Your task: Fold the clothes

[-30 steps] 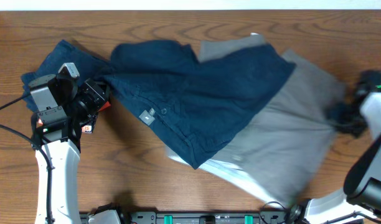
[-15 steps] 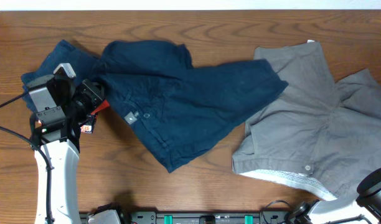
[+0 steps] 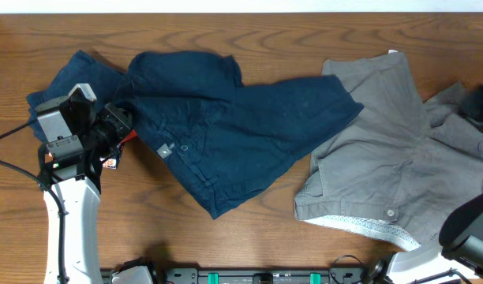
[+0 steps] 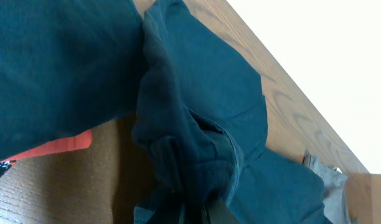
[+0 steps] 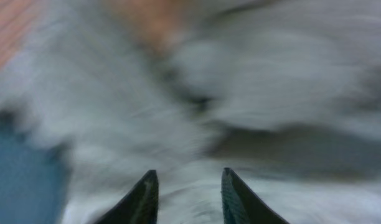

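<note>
Gray shorts [image 3: 383, 166] lie right, hem near front edge of counter [image 3: 226, 252]. Right jaws above them, narrowly parted, empty. Blue shorts [image 3: 226, 126] spread left of center, touching gray pair. Left jaws clamped on their bunched left edge.

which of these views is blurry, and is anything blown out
Right wrist: heavy blur, the grey garment smears into streaks, and only the right claw tips look sharp. Left wrist: in focus, the blue garment has crisp folds, but the background at top right is blown out to white. Overhead: evenly lit and sharp, except the right arm at the right edge, which is slightly soft.
</note>
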### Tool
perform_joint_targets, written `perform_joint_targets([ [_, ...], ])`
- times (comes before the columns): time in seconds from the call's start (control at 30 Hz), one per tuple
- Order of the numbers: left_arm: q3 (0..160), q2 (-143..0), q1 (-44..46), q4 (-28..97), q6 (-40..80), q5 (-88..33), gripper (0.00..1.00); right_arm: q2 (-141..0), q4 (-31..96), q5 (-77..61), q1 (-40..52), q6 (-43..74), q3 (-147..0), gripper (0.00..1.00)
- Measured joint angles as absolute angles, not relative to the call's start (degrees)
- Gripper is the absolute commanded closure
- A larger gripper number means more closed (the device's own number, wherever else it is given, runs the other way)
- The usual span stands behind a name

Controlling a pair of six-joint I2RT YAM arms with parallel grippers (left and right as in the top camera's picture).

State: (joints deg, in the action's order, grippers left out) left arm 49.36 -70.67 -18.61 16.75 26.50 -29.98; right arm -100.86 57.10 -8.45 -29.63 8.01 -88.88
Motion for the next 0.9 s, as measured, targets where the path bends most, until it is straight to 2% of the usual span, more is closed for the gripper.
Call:
perform_joint_targets([
  [0.07,49.4,-70.7,-18.6,17.2,26.5,-30.0,0.94,-100.9,59.5,-14.8,-26.2,2.6,-88.9,0.84],
  [0.23,49.4,-70.7,-18.6,18.7,26.5,-29.9,0.94,-100.8,63.5,-20.6,-16.6,-5.4,-86.7,0.84],
  [0.37,49.4,-70.7,-18.6,19.2,26.5,-29.8,0.94,-100.8,62.6,-21.4,-10.0,-7.9,-79.3,0.83],
  [0.77,49.4,-70.7,-18.6,19.3,26.5,-29.8,0.94,-100.9,36.2,-21.9,-2.1,-7.0,-56.3,0.83],
  [0.9,49.4,-70.7,-18.6,19.9,26.5,-29.8,0.94,-100.8,31.7,-16.9,-2.2,-2.7,-53.1,0.71],
])
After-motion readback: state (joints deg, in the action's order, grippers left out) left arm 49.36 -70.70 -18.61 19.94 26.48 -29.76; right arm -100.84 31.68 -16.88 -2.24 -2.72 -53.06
